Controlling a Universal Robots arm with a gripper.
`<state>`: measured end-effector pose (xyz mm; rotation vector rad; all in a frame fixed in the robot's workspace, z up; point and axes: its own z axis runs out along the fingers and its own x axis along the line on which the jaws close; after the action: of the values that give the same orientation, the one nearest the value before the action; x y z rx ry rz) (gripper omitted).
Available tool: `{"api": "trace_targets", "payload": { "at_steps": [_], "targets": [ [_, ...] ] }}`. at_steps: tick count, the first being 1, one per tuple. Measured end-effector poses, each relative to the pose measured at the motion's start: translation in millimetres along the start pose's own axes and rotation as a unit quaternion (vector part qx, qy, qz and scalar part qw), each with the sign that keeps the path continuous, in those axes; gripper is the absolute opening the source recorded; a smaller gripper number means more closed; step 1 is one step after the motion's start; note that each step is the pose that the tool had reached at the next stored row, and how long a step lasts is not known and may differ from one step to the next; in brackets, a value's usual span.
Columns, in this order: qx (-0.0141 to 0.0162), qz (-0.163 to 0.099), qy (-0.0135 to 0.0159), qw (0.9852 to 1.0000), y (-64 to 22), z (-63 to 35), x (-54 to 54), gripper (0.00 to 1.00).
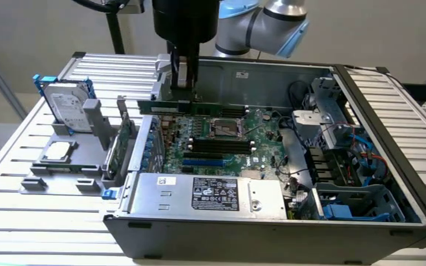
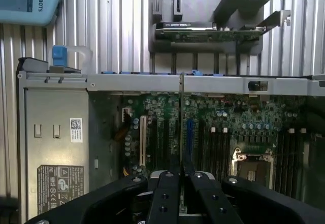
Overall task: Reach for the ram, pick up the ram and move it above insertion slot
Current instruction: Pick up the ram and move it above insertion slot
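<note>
The ram (image 1: 179, 105) is a thin green stick hanging level over the far part of the motherboard (image 1: 221, 138) inside the open computer case. My gripper (image 1: 184, 97) comes straight down from above and is shut on the stick's top edge near its middle. In the wrist view the ram (image 2: 181, 122) appears edge-on as a thin line running out from between the black fingers (image 2: 167, 196). Below it lie the long black memory slots (image 1: 221, 146), beside the processor socket (image 1: 228, 128). The stick hangs clear above the board, touching no slot.
Outside the case, on the exterior view's left, a grey fixture (image 1: 65, 166) holds a silver hard drive (image 1: 69, 108) and a larger green expansion card (image 1: 122, 145). The power supply (image 1: 206, 194) sits at the case's near side; cables and drive bays (image 1: 339, 160) crowd the exterior view's right.
</note>
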<state>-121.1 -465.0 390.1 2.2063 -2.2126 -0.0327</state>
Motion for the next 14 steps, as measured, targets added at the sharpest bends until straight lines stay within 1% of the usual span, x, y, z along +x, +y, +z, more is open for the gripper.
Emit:
{"api": "trace_targets", "payload": {
  "at_steps": [6,14],
  "targets": [
    [0.0,0.0,0.0001,1.0,-19.7,-0.3,-10.7,0.13],
    [0.0,0.0,0.0001,1.0,-41.2,2.1,-34.3,0.13]
  ]
}}
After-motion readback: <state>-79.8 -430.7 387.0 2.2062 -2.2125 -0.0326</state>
